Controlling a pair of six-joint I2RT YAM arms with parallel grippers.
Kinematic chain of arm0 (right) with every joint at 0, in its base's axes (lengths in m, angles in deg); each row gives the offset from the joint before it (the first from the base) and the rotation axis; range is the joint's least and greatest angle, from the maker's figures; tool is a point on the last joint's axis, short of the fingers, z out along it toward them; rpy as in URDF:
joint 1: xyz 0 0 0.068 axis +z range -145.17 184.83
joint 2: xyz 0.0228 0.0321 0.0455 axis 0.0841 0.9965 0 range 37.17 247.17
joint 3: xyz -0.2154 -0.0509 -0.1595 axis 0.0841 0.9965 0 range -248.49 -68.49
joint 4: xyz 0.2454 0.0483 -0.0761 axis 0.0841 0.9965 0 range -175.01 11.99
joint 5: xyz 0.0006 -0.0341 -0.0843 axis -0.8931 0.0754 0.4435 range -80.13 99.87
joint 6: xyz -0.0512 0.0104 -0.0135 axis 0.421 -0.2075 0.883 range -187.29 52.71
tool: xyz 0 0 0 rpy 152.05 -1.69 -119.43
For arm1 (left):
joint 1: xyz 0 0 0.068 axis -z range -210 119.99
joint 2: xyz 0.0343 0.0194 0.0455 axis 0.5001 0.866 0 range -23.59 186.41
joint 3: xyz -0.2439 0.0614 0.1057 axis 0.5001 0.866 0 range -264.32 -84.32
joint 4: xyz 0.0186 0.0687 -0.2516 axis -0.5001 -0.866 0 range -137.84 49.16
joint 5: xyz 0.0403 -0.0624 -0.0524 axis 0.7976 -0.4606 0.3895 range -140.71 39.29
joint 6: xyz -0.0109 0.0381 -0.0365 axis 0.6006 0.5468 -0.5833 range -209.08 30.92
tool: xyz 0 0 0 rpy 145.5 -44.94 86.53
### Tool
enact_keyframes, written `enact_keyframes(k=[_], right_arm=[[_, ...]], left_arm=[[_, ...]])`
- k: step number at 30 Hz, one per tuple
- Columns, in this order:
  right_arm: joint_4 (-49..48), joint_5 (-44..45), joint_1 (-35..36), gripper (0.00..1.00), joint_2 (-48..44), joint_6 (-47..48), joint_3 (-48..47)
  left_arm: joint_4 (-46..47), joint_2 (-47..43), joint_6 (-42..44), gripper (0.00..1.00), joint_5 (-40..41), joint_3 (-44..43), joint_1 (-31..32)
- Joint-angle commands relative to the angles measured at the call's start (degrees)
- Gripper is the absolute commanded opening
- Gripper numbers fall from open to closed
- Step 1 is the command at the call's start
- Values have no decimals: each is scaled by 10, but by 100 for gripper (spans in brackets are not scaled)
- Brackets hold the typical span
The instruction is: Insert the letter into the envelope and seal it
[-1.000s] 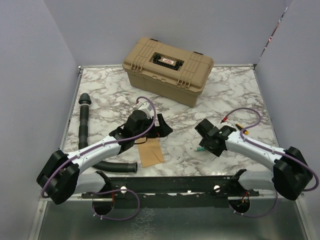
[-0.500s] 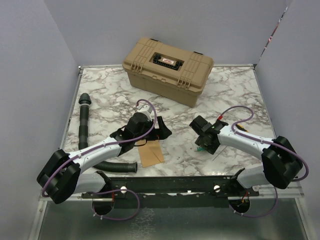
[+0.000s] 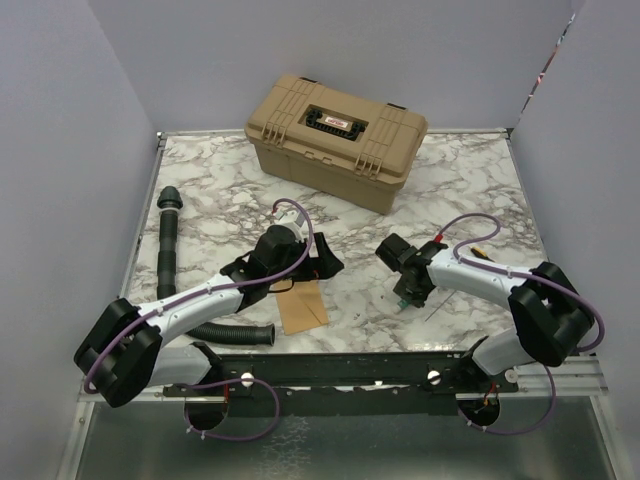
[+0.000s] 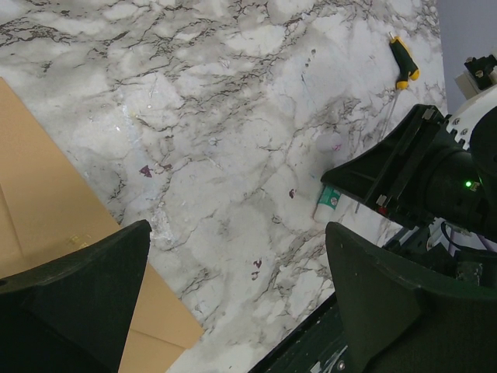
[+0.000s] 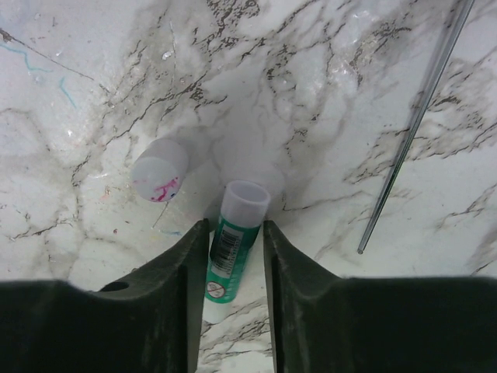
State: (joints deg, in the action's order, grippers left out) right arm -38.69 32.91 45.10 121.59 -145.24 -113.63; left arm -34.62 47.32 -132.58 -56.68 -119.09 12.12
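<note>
- The envelope (image 3: 302,305) lies flat on the table (image 3: 200,200), near its 6 o'clock edge
- No separate letter shows anywhere; it is likely already inside, though I cannot confirm that
- Whether the flap is folded down I cannot tell, and sealing looks not yet done
- The left gripper (image 4: 237,233) hangs at the envelope's 1 o'clock, spread wide and holding nothing
- Near the envelope's 3 o'clock, the right gripper (image 5: 235,225) pinches a green glue stick (image 5: 231,252) that lies on the marble
- Left to do, by my reading: glue the flap and press it shut
</note>
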Motion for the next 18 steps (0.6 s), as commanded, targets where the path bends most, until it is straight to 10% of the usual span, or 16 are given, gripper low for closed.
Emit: enact_keyframes(k=[1,7,13,18], right_arm=[[16,14,-2,29,-18,-11,13],[33,17,-2,6,-28,-19,20],[89,48,-2,4,-96,-10,-13],[-6,14,-1,0,-179,167,-37]], left_arm=[[8,-23,-6,94,4,9,5],[4,-44,-14,94,1,12,4],[1,-70,1,94,-30,8,4],[-19,-84,18,95,-60,-20,4]])
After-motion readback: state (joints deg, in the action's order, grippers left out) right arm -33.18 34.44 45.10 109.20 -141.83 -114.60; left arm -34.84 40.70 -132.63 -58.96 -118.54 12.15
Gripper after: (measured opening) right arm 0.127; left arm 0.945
